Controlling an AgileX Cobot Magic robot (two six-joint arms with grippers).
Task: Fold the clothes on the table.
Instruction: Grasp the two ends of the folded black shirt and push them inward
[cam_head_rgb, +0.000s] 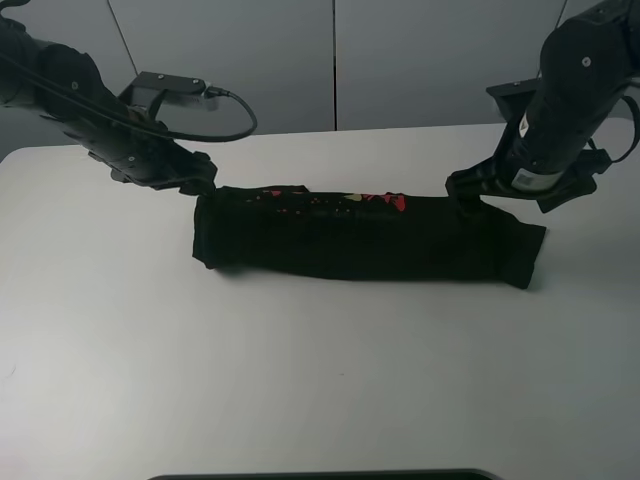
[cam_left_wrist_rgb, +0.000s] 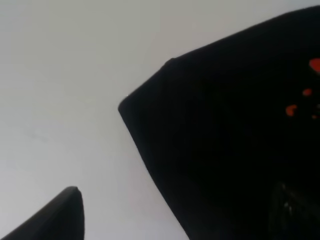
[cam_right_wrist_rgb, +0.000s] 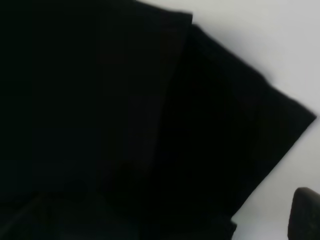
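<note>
T-shirt (cam_head_rgb: 360, 240) lies as a long folded strip on the table (cam_head_rgb: 300, 390).
Left gripper (cam_head_rgb: 203, 182) & right gripper (cam_head_rgb: 467, 197), at its far corners, are open, not pinching cloth; risk: w/ uneven lift, layers slip & fold opens.

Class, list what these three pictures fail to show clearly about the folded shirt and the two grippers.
1. Left gripper: in the exterior high view it is black against the black T-shirt; open, but outline unclear.
2. Right gripper: its wrist view is filled by dark cloth; open, but one finger unclear.
3. Printed characters: mostly folded under, too small to read.
</note>
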